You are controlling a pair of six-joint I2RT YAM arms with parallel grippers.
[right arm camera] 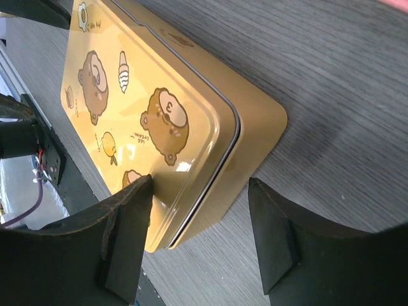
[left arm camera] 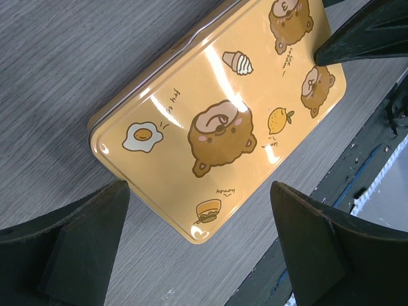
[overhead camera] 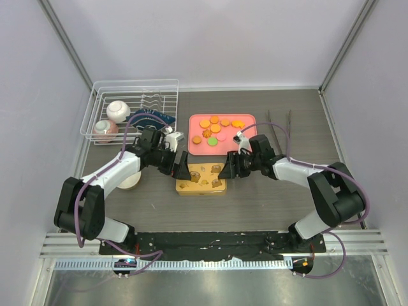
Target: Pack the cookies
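Table: grey wood-grain top (overhead camera: 268, 197) is carrying the lidded gold tin (overhead camera: 201, 180) at frame centre
Tin axis: running left to right, one short end facing each of your arms
Left gripper (left arm camera: 199, 190): hovering spread wide, gripping nothing
Right gripper (right arm camera: 201, 185): parted, straddling the right end, not clamping
Cookies (overhead camera: 217, 127): lying on the pink tray (overhead camera: 229, 150), upper centre, just beyond the tin

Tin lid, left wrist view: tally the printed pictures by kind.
Bears: 3
Egg: 1
Ice cream: 1
Lemon: 1
Honey pot: 1
Total: 7
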